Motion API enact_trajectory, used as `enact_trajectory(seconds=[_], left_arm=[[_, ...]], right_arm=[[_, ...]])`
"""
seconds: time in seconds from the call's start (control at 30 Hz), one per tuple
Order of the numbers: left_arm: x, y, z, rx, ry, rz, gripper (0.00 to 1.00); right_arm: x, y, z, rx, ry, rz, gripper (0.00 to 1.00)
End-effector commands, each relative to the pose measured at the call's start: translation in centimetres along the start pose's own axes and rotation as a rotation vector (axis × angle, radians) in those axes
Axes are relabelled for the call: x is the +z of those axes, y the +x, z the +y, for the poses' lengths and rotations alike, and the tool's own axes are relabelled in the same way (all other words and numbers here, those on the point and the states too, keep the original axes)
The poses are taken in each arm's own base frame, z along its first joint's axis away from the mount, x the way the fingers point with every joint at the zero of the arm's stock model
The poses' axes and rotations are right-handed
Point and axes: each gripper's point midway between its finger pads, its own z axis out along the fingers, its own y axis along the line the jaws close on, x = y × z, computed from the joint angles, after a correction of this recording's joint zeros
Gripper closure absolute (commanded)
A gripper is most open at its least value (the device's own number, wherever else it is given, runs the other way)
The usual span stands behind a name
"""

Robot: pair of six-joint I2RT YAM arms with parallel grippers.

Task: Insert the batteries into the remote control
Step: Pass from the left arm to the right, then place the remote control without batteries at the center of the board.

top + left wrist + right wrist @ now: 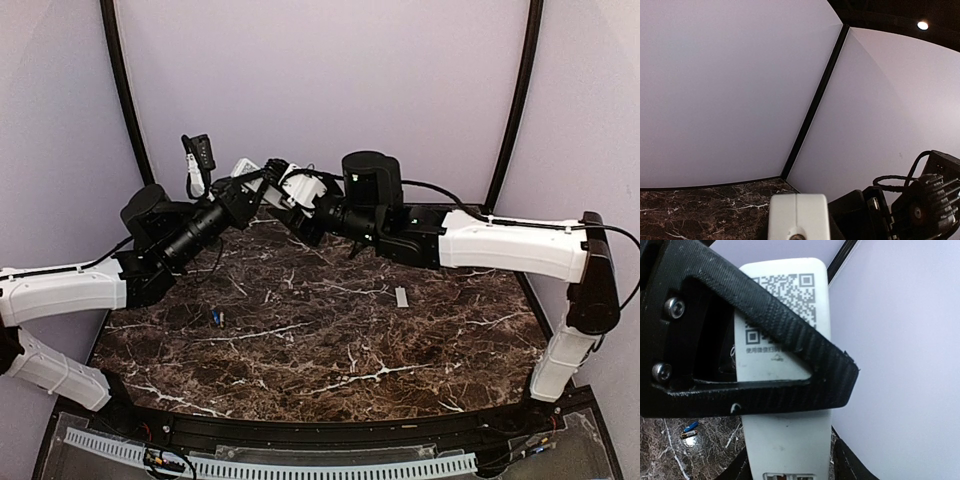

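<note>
Pale lilac walls enclose a dark marble table [330, 350]. The batteries [215, 318] lie loose at its left. Only the overhead view shows the grey cover [401, 297], further right. Above the far edge the left gripper [258, 185] clasps the raised remote control [785, 440]. The left wrist view shows just the remote's white end, while the right wrist view shows its QR-coded back. One finger [790, 355] of the left gripper crosses that back. The other finger is unseen, while the right gripper is about half open.

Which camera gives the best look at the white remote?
Right wrist: the remote control fills the frame, with its QR-code back facing the camera, partly hidden. Top external shows it only small, raised between the two arms. Left wrist shows just its white end.
</note>
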Motion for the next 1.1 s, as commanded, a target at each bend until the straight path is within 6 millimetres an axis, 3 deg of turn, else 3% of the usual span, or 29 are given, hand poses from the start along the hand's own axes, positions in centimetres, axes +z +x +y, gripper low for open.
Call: enact_trajectory(seconds=[0.0, 0.13, 0.17, 0.23, 0.47, 0.53, 0.6, 0.67, 0.83, 0.93, 1.0, 1.07], left_arm=[[-0.1, -0.7, -0.9, -0.008, 0.041, -0.029, 1.00], [-0.1, -0.8, -1.0, -0.011, 0.046, -0.034, 1.00], [0.0, -0.5, -1.5, -0.011, 0.074, -0.020, 1.00], [0.0, -0.3, -1.6, -0.013, 0.083, -0.008, 1.00], [-0.2, 0.0, -1.2, -0.011, 0.053, 0.024, 1.00], [-0.2, -0.2, -1.1, -0.009, 0.036, 0.030, 0.77], [-0.3, -0.7, -0.2, -0.005, -0.021, 0.020, 0.25], [-0.8, -1.2, 0.8, 0.013, -0.083, 0.013, 0.11], [-2.9, -2.9, 4.2, 0.103, -0.275, -0.008, 0.04], [-4.8, -4.0, 8.0, 0.127, -0.489, -0.020, 0.04], [-6.2, -3.5, 10.9, 0.121, -0.637, 0.010, 0.06], [-8.2, -1.5, 14.1, 0.100, -0.796, 0.102, 0.09]], right_arm=[[-0.2, -2.7, -1.6, -0.017, 0.060, -0.070, 0.56], [0.4, -1.9, -1.6, -0.032, 0.063, -0.030, 0.72], [0.6, -1.8, -1.6, -0.036, 0.065, -0.017, 0.78], [0.9, -1.1, -1.8, -0.039, 0.083, 0.012, 1.00], [0.0, -0.6, -1.8, -0.030, 0.071, 0.036, 1.00], [-0.4, 0.0, -1.7, -0.026, 0.059, 0.064, 1.00], [-0.8, 1.2, -1.7, -0.012, 0.052, 0.111, 1.00], [-1.3, 3.5, -1.4, 0.007, 0.026, 0.189, 1.00], [-3.0, 12.0, 2.3, 0.134, -0.183, 0.463, 1.00], [-4.0, 17.2, 5.9, 0.200, -0.308, 0.657, 1.00], [-4.5, 20.2, 7.7, 0.237, -0.349, 0.776, 1.00], [-5.0, 22.9, 9.0, 0.255, -0.360, 0.875, 1.00]])
